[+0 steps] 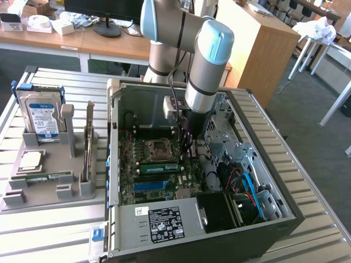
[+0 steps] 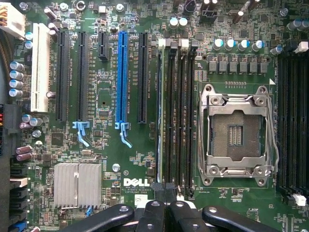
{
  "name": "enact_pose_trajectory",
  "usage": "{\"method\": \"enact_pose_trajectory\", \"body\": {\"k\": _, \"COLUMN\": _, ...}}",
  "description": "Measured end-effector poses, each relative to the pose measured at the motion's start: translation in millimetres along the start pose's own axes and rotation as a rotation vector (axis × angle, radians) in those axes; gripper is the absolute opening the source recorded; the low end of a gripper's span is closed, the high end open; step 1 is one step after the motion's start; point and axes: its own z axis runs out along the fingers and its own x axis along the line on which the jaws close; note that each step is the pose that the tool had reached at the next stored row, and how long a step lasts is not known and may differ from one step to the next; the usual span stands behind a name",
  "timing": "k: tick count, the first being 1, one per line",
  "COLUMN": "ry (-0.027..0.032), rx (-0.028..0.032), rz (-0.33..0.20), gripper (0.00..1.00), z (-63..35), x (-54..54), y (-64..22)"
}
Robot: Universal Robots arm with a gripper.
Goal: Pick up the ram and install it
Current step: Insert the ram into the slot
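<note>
The ram (image 1: 159, 166) is a long green stick standing in a memory slot of the motherboard, beside the empty processor socket (image 1: 156, 148). In the wrist view the ram (image 2: 160, 116) appears edge-on as a thin line in the slot bank. My gripper (image 1: 186, 152) reaches down into the open computer case, just at the exterior view's right end of the stick. Its black fingers (image 2: 153, 212) are shut together with nothing between them, and the gripper (image 2: 164, 205) hangs over one end of the slot bank. Whether it touches the stick I cannot tell.
The case walls (image 1: 112, 142) surround the arm, with a drive cage and cables (image 1: 241, 175) on the exterior view's right and the power supply (image 1: 164, 222) in front. A grey fixture (image 1: 49, 186) outside holds a hard drive (image 1: 41, 112) and a processor chip (image 1: 30, 160). A blue slot (image 2: 122, 77) lies beside the memory slots.
</note>
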Motion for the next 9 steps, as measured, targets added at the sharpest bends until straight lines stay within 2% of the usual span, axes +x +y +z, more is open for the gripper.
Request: {"method": "enact_pose_trajectory", "body": {"k": 9, "ry": 0.0, "rx": 0.0, "rz": 0.0, "gripper": 0.1, "z": 1.4, "x": 0.0, "y": 0.0}}
